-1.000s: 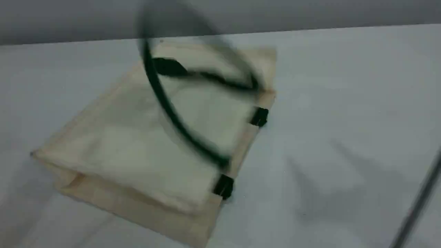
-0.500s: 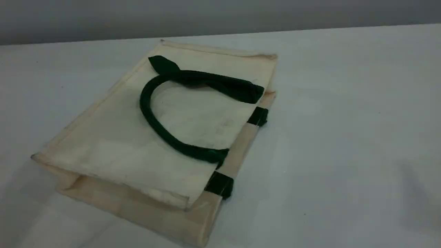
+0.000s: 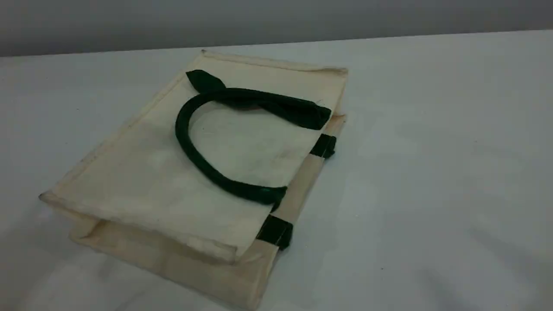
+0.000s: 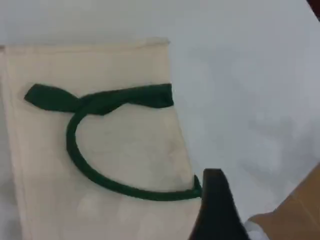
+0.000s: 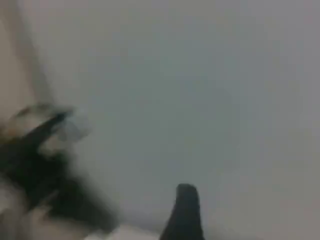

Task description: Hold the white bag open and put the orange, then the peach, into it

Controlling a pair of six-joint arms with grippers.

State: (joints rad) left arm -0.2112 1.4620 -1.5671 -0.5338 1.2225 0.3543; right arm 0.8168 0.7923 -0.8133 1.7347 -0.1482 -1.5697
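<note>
White bag [image 3: 151, 185] flat on the counter [image 3: 432, 172]
Right hand [image 5: 186, 210] open, left hand [image 4: 215, 200] can't tell; tugging that handle [image 3: 179, 127] could just drag it.

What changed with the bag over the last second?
The dark green rope handle, raised and blurred in motion a second ago, has dropped, apparently let go, and lies in a flat loop on the cream-white canvas tote bag. A thin dark bar at the scene view's lower right is gone. The bag stays flat on the white table.
</note>
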